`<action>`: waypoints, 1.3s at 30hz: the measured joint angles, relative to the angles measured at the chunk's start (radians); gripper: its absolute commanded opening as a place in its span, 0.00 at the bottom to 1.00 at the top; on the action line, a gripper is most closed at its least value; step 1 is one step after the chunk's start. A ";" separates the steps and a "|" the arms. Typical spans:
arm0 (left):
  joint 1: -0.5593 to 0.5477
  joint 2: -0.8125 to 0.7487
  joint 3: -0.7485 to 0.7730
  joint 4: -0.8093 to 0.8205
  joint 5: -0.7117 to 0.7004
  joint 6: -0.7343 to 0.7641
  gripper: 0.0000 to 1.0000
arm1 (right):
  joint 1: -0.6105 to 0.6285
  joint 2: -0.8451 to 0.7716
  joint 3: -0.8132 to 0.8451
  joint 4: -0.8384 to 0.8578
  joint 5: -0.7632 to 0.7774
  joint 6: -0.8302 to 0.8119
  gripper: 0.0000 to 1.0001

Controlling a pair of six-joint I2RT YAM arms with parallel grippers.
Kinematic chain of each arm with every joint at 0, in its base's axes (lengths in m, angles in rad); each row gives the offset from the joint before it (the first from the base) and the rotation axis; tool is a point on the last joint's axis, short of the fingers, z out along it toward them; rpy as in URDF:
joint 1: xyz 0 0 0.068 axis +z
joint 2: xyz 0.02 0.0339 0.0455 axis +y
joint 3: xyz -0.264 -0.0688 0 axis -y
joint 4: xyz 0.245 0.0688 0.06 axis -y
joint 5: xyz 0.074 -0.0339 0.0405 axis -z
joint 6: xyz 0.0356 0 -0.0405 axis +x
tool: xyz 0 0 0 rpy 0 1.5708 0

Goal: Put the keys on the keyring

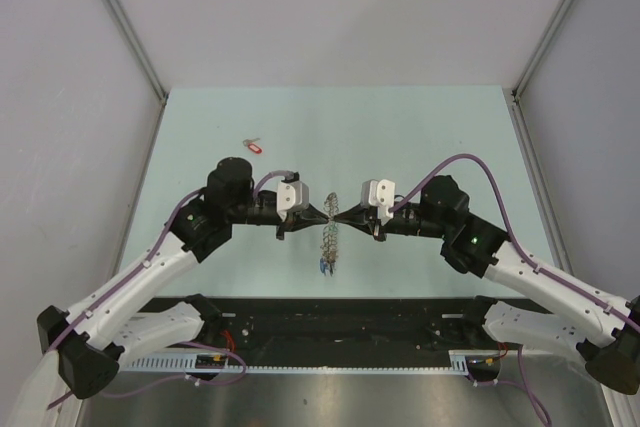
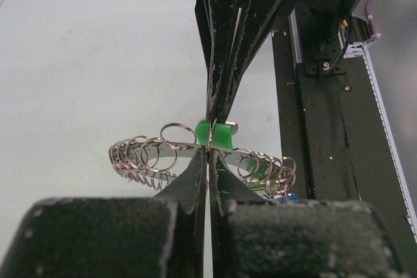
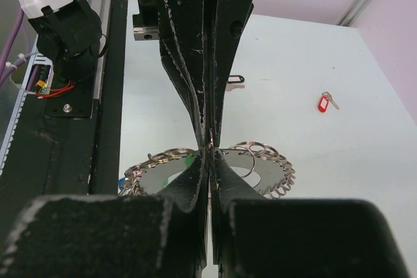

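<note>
Mid-table, the left gripper point(image 1: 321, 215) and right gripper point(image 1: 346, 217) both pinch the raised keyring point(image 1: 329, 243). A green-tagged key point(image 2: 214, 134) sits at their tips (threaded or not is unclear), and a red-tagged key point(image 1: 254, 146) waits far left.

Overhead view facing down, both wrist views close, sharing the keyring point(image 3: 163, 179)

A pale green tabletop point(image 1: 420, 127) lay between plain grey walls point(image 1: 330, 7) joined by metal corner posts point(image 1: 122, 19); a black rail point(image 1: 340, 322) ran along its near edge.
</note>
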 measured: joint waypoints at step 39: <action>0.048 0.037 0.032 -0.004 -0.030 -0.172 0.00 | 0.029 -0.002 0.001 -0.038 0.077 -0.103 0.00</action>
